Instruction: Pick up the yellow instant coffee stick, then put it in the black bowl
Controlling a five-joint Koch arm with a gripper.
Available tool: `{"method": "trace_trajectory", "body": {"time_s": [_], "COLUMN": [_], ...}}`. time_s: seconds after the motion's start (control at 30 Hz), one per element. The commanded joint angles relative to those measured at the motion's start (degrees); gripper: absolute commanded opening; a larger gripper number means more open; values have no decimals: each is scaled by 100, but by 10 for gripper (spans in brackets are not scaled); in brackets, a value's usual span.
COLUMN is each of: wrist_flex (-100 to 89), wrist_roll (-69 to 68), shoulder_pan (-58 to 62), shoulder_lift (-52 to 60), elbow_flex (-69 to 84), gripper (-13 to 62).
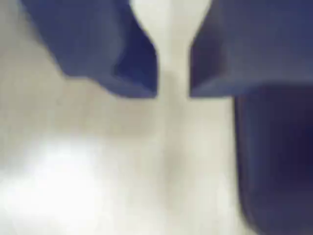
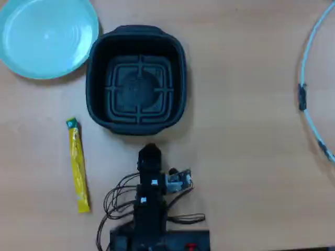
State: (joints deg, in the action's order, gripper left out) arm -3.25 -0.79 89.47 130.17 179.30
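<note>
The yellow instant coffee stick (image 2: 77, 166) lies flat on the wooden table, left of the arm, with its green end pointing away. The black bowl (image 2: 137, 86) stands empty just beyond the arm, and its ribbed bottom shows. My gripper (image 2: 150, 150) hangs close to the bowl's near rim, well to the right of the stick. In the wrist view the two blue jaws of the gripper (image 1: 173, 90) stand a narrow gap apart. Only blurred table shows between them, and they hold nothing. The stick does not show in the wrist view.
A round light-blue plate (image 2: 47, 36) sits at the far left, beside the bowl. A thin light-blue cable (image 2: 309, 104) curves along the right edge. Loose wires (image 2: 118, 201) trail by the arm's base. A dark blurred shape (image 1: 274, 161) fills the wrist view's lower right.
</note>
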Motion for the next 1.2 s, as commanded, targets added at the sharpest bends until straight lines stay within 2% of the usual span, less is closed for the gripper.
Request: {"method": "trace_trajectory", "body": {"time_s": [0.0, 0.87, 1.17], "wrist_flex": [914, 940, 2347], "wrist_roll": [26, 44, 378], "shoulder_pan": [-35, -114, -483], "shoulder_lift": [554, 554, 554], "elbow_flex": [141, 123, -826], "gripper": [0, -1, 2]}}
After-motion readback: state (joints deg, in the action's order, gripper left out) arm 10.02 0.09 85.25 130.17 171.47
